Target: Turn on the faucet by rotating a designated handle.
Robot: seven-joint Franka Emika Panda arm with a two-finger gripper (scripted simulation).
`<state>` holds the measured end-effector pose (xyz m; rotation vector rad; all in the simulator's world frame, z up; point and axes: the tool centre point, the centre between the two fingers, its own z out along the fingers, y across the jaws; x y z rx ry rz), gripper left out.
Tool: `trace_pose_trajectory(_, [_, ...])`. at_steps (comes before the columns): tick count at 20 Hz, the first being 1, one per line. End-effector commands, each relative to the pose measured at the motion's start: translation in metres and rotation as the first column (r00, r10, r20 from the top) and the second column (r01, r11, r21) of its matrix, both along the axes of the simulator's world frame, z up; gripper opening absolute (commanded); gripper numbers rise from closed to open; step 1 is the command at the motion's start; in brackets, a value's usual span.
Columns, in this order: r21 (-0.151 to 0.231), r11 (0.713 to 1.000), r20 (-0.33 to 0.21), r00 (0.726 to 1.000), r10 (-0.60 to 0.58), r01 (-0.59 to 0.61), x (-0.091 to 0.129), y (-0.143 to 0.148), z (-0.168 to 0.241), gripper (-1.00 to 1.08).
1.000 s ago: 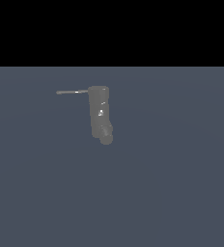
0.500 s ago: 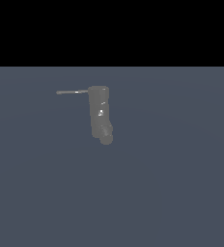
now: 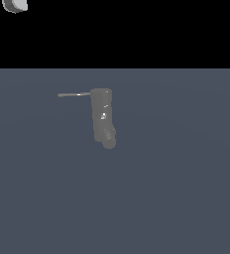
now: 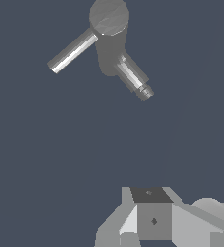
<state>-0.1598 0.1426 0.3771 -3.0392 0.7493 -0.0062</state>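
Change: in the two earlier exterior pictures we see nothing of the arm; now a small pale rounded piece of the robot (image 3: 14,5) shows at the top edge, toward the exterior view's left. The faucet and its rod lie just as they did.

Meaning for the task: we judge that the arm is only arriving. Nothing touches the handle, so the turning is not yet begun.

Faucet position: the faucet (image 3: 102,116) stands on the plain grey-blue floor (image 3: 176,188), a little toward the exterior view's left of the middle and in the upper half of the floor, alone, with nothing near it.

Faucet axis: the body is an upright cylinder, its long axis vertical; the wrist view looks down on its round cap. A short spout leaves the lower part and ends in a rounded tip.

Handle: the handle (image 3: 73,94) is a thin straight rod leaving the top of the body. Its long axis is level, and its free end points toward the exterior view's left.

Handle and spout: in the wrist view the handle (image 4: 72,51) and the spout (image 4: 133,78) spread well apart from the body, at a wide angle to each other.

Gripper: we see grey and white blocks of the gripper (image 4: 150,219) at the edge of the wrist view, well apart from the faucet (image 4: 109,41). The fingertips are out of frame, so we cannot tell whether they are spread or closed; they grasp nothing that we see.

Next move, as we judge it: bring the fingers beside the rod near its free end, then push it around the upright axis.
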Motion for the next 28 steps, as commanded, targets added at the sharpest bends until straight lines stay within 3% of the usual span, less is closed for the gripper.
trace_pose_trajectory(1, [0.002, 0.999, 0.000, 0.999, -0.049, 0.049, 0.012, 0.009, -0.010, -1.00])
trace_pose_trajectory(15, [0.005, 0.956, -0.004, 0.956, -0.293, 0.293, 0.079, 0.044, -0.060, -1.00])
trace_pose_trajectory(28, [0.001, 0.865, -0.006, 0.865, -0.502, 0.502, 0.147, 0.058, -0.106, -1.00])
